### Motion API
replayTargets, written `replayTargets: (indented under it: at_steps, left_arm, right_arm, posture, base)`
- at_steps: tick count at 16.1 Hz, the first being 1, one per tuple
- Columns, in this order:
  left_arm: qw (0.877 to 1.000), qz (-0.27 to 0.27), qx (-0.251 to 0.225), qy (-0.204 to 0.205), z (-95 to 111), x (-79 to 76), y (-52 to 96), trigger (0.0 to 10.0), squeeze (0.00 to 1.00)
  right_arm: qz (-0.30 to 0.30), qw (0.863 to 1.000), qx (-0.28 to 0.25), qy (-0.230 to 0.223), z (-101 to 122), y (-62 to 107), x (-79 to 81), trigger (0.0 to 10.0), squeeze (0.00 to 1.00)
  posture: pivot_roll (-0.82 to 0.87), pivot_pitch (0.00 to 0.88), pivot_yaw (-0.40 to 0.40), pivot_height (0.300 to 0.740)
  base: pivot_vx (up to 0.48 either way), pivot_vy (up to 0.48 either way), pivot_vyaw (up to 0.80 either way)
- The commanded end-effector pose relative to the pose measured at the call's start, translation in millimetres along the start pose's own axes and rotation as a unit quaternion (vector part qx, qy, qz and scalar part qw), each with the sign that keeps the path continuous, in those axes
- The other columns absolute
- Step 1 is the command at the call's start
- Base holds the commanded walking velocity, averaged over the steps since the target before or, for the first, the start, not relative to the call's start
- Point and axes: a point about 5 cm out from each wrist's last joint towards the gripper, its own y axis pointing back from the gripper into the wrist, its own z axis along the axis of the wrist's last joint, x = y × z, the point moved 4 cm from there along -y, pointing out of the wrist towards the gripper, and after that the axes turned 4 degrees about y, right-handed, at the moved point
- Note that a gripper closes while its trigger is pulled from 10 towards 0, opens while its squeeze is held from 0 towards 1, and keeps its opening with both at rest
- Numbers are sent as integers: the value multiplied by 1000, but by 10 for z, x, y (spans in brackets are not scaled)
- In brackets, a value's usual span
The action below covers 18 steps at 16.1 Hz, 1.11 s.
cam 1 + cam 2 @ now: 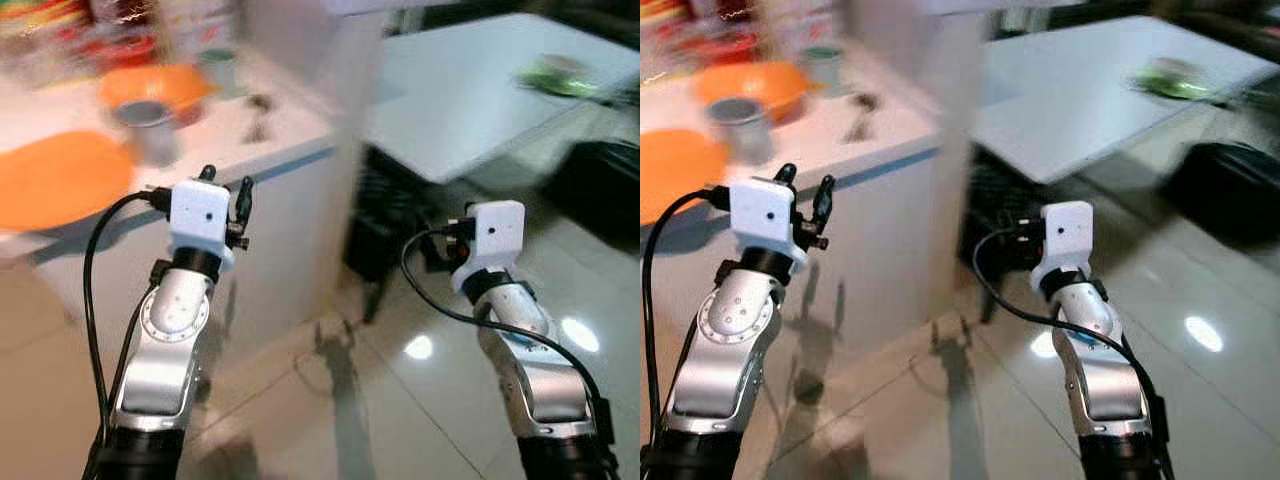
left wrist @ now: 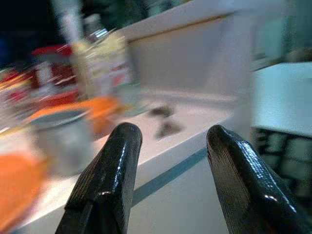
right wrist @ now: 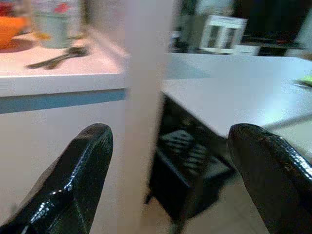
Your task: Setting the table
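A white counter stands ahead on my left, blurred. On it lie an orange plate, an orange bowl, a metal cup in front of the bowl, and dark cutlery near the counter's right end. My left gripper is raised in front of the counter's edge, open and holding nothing. My right gripper is held lower, open and holding nothing, facing the gap between the counter and a white table. A green object lies on the table's far side.
Jars and bottles crowd the back of the counter. A black crate-like thing sits under the table's near corner. A dark bulky object stands at the far right. Glossy tiled floor lies below my arms.
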Motion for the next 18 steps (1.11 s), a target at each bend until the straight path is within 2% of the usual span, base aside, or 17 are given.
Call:
replayTargets:
  at_steps: [1,4,8,15,18]
  left_arm:
    - [1000,4,8,-3,-25,38,13,10000,0]
    - [1000,7,11,-4,-35,55,22,10000,0]
    - [1000,1,10,5,-32,32,15,10000,0]
    - [999,-16,16,28,-44,-77,33,10000,0]
    - [998,-22,32,43,-88,-121,44,10000,0]
  right_arm:
    - [10,1000,-5,3,36,-12,48,10000,0]
    - [19,1000,-4,8,25,-20,83,10000,0]
    - [19,1000,-2,-11,6,-7,74,10000,0]
    - [30,999,-2,-13,-3,5,100,10000,0]
    - [36,999,-1,-8,-9,13,112,10000,0]
  posture:
    - [37,0,-68,740]
    - [40,0,-70,740]
    - [38,0,-69,740]
    - [38,0,-74,740]
    - [34,0,-75,740]
  base:
    - [364,0,800]
    - [365,0,800]
    - [363,0,0]
    - [362,0,0]
    - [350,0,0]
